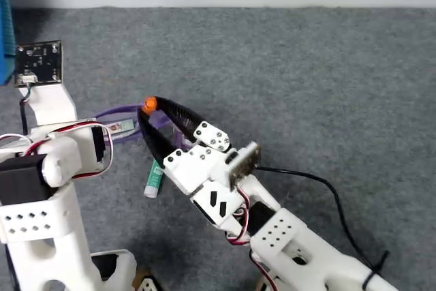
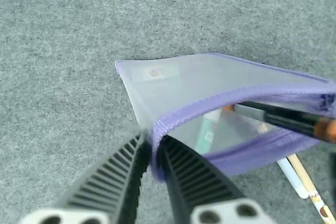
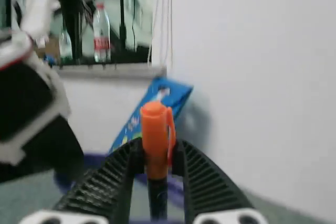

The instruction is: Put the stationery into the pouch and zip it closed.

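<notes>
Between the ribbed fingers of the right pincer [image 3: 156, 149] we find a black pen with an orange cap [image 3: 154, 124] clamped firmly, its cap end standing out past the fingertips. Just beyond it, the left pincer [image 2: 152, 148] is closed tight on the zip edge of a translucent purple zip pouch [image 2: 178, 85], nipping one end of the mouth so the opening gapes. From the left wrist view the pen's dark barrel lies right at that mouth, between the two zip edges, so we judge the step in hand to be feeding the pen in. We cannot tell how much of it is inside. The next move, as we read it, calls for sliding the pen along the line of the opening and letting go only once most of it is past the zip, with the left pincer steadying the edge. Farther out, a white-and-green tube [image 1: 154, 178] lies close by the pouch, outside it on the felt. A pale pencil [image 2: 307, 190] rests outside on the grey felt bench [image 1: 306, 86], so loading and zipping remain.
</notes>
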`<state>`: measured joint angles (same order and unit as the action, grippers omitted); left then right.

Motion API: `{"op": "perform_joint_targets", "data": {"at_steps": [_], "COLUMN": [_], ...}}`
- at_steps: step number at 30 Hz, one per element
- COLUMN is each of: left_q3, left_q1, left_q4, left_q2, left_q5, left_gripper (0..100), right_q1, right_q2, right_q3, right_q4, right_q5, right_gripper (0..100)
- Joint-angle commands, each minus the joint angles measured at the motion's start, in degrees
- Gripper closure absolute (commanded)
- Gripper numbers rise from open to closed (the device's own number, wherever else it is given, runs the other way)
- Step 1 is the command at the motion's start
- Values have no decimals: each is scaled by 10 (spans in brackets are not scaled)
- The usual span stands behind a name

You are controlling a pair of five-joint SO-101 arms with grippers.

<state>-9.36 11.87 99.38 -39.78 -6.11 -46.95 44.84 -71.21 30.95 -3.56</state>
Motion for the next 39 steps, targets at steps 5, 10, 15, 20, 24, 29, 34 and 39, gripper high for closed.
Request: {"op": "perform_joint_targets", "data": {"at_steps": [5,10,15,20,24,29,34,39], "left_q3": [20,20,20,20,20,20,20,20], "left_q1": [0,0,0,0,0,1,1,1], "left_q4": [7,7,7,7,7,7,7,7], "left_q2": [-1,-1,-1,-1,-1,-1,-1,-1], "left_q5": [-4,-4,-4,-4,-4,-4,-4,-4], "left_gripper": [987,987,987,987,987,987,987,987], "right_q1": [3,4,7,44,76,95,108,122], "right_q2": [82,158,256,306,281,182,39,-100], "right_q3": [11,12,48,110,120,120,135,184], "right_q4": [-209,-325,-562,-802,-895,-922,-912,-878], "right_q5": [-17,-17,-35,-74,-72,-70,-45,-41], "right_gripper": [676,716,743,783,827,860,858,858]}}
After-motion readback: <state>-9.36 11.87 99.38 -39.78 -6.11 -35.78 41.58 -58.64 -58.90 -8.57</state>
